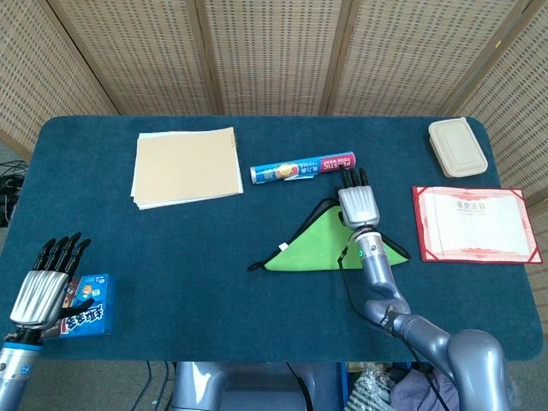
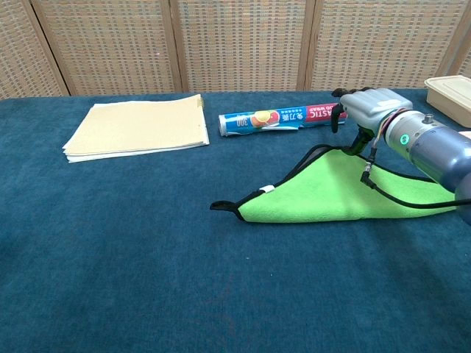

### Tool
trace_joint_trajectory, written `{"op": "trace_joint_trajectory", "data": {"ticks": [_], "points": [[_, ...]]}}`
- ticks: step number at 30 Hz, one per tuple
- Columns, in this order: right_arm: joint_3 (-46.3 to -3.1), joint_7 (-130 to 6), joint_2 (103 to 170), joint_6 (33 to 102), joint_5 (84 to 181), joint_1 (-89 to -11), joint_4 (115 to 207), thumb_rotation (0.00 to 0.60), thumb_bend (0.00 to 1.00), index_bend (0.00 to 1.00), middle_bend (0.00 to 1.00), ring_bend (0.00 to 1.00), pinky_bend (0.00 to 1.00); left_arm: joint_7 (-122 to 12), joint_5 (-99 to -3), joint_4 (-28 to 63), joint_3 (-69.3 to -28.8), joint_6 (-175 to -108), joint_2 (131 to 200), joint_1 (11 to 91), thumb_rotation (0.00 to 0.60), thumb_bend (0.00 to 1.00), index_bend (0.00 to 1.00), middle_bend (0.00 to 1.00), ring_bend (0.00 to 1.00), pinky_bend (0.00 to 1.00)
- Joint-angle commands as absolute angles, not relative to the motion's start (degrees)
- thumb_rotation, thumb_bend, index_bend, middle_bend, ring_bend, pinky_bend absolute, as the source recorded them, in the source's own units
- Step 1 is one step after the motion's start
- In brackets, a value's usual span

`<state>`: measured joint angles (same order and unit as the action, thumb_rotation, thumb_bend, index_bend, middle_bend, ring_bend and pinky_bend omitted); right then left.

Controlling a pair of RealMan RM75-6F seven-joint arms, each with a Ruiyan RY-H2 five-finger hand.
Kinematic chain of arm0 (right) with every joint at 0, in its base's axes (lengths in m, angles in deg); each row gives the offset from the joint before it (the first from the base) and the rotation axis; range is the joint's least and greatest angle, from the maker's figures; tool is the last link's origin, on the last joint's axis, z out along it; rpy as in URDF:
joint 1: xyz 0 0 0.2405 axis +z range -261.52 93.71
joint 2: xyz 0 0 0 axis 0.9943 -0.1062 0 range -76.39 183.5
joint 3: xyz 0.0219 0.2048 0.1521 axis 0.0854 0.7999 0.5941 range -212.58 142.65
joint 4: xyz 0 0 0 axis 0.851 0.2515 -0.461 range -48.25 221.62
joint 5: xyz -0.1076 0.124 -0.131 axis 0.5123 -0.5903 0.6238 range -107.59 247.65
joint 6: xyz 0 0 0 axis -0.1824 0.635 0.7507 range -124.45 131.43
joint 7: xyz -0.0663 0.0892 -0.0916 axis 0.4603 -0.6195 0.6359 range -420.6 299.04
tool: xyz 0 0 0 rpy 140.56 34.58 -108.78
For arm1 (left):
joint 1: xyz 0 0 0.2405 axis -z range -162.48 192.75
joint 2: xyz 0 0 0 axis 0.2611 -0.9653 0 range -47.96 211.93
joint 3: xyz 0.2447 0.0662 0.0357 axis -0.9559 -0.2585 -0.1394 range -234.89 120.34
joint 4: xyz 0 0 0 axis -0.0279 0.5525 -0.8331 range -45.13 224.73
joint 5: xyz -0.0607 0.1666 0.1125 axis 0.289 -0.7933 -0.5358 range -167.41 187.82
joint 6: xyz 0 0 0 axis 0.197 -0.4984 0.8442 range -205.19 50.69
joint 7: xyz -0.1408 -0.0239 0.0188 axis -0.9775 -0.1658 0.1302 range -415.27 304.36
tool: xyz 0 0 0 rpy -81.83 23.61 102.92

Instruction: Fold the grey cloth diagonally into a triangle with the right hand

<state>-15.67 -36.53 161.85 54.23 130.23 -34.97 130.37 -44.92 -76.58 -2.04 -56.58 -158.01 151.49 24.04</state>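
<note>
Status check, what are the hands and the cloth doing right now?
Right hand open, above cloth's far corner. Cloth lies folded, triangular. Left hand idle.

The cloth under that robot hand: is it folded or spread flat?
Folded. The cloth lies as a green triangle with a black edge, one layer doubled over. The right robot hand is over its top corner.

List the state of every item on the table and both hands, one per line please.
Green cloth with black edging: folded into a triangle, flat on the table.
Right hand: open, fingers extended, above the cloth's top corner, holding nothing.
Left hand: open, beside the blue snack packet, which lies flat.
Plastic wrap box: lying on its side.
Beige lidded container: closed.
Tan paper stack: flat, stacked.
Red certificate folder: open, flat.
</note>
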Motion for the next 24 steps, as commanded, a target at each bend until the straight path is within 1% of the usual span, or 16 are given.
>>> {"op": "trace_joint_trajectory", "data": {"ticks": [1, 3, 8, 14, 16, 19, 24], "points": [[-15.9, -36.2, 161.7, 54.1, 130.1, -35.1, 130.6, 0.600, 0.36, 0.30, 0.00, 0.00, 0.00, -44.9, -76.5, -2.0, -56.6, -157.9, 151.5, 24.1, 0.600, 0.12, 0.00, 0.00, 0.00, 0.00], [-16.0, -36.0, 161.4, 54.1, 130.1, -35.3, 131.0, 0.600, 0.35, 0.27, 0.00, 0.00, 0.00, -44.9, -76.4, -1.9, -56.6, -157.8, 151.5, 24.1, 0.600, 0.12, 0.00, 0.00, 0.00, 0.00], [-16.1, -35.9, 160.4, 55.0, 130.2, -35.8, 133.1, 0.600, 0.35, 0.27, 0.00, 0.00, 0.00, -45.0, -76.4, -2.0, -56.6, -157.8, 151.5, 24.1, 0.600, 0.12, 0.00, 0.00, 0.00, 0.00], [-17.4, -35.9, 156.8, 59.5, 132.6, -38.4, 139.9, 0.600, 0.35, 0.27, 0.00, 0.00, 0.00, -45.3, -76.0, -2.1, -56.5, -157.5, 151.4, 24.2, 0.600, 0.12, 0.00, 0.00, 0.00, 0.00], [-18.5, -35.4, 154.3, 61.9, 133.7, -40.4, 144.5, 0.600, 0.34, 0.27, 0.00, 0.00, 0.00, -45.5, -75.8, -2.1, -56.6, -157.4, 151.3, 24.1, 0.600, 0.12, 0.00, 0.00, 0.00, 0.00], [-20.3, -34.7, 150.2, 65.3, 134.9, -43.7, 152.1, 0.600, 0.30, 0.27, 0.00, 0.00, 0.00, -45.8, -76.0, -2.3, -56.6, -157.4, 151.1, 24.1, 0.600, 0.12, 0.00, 0.00, 0.00, 0.00], [-23.5, -34.2, 143.7, 70.0, 136.7, -49.0, 163.0, 0.600, 0.21, 0.19, 0.00, 0.00, 0.00, -46.2, -76.3, -2.9, -56.9, -157.5, 150.6, 24.0, 0.600, 0.12, 0.00, 0.00, 0.00, 0.00]]}}
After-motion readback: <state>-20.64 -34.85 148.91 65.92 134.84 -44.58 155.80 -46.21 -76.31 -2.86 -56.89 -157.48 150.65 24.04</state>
